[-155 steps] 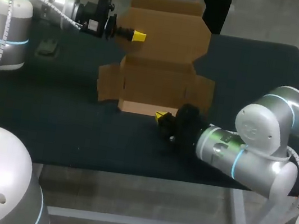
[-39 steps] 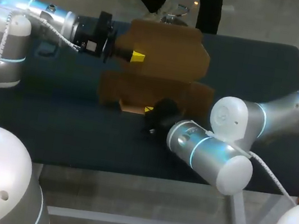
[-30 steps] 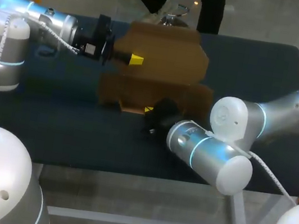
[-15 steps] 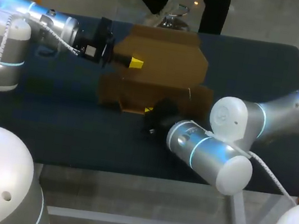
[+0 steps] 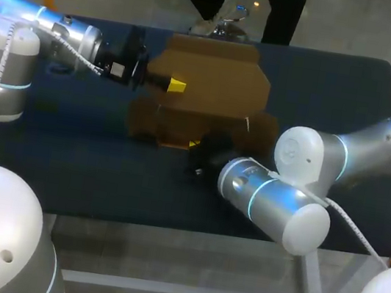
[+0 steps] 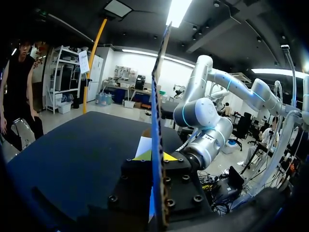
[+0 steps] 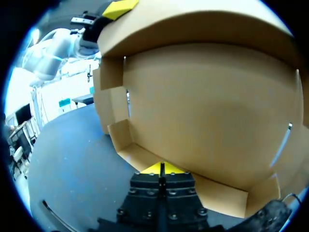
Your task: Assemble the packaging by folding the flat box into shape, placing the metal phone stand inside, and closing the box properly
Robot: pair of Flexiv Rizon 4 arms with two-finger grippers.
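Mid-table (image 5: 339, 87), a bit toward the far edge: cardboard box (image 5: 184, 124) sits half formed, base flat on the dark top. The near wall (image 7: 212, 188) is folded up as a low strip. Side flaps (image 7: 110, 99) stand at the left and right ends. The lid (image 5: 218, 76) hinges along the far side and stands nearly upright, not down.

Left arm (image 5: 57, 34) comes in from the left, roughly level, with its wrist pointing right. Left gripper (image 5: 177, 85) is clamped on the lid's left edge. In its wrist view the panel runs edge-on straight up between the two fingers, with yellow showing on both sides of the cardboard. It is holding the lid, which is clear of the base.

Right arm (image 5: 303, 171) comes in from the right and doubles back, with its elbow on the near side and its wrist aimed far-left. Right gripper (image 5: 194, 145) is low, at the middle of the near wall. Its fingers are nearly closed, with a narrow gap between the tips. The tips sit right at the near wall's top edge. Neither view shows whether they press on it or just sit against it.

Right wrist view looks toward the upright lid and into the box. It shows plain brown inner faces with narrow slits near the side folds. The left gripper's yellow tip shows at the lid's far-left corner.
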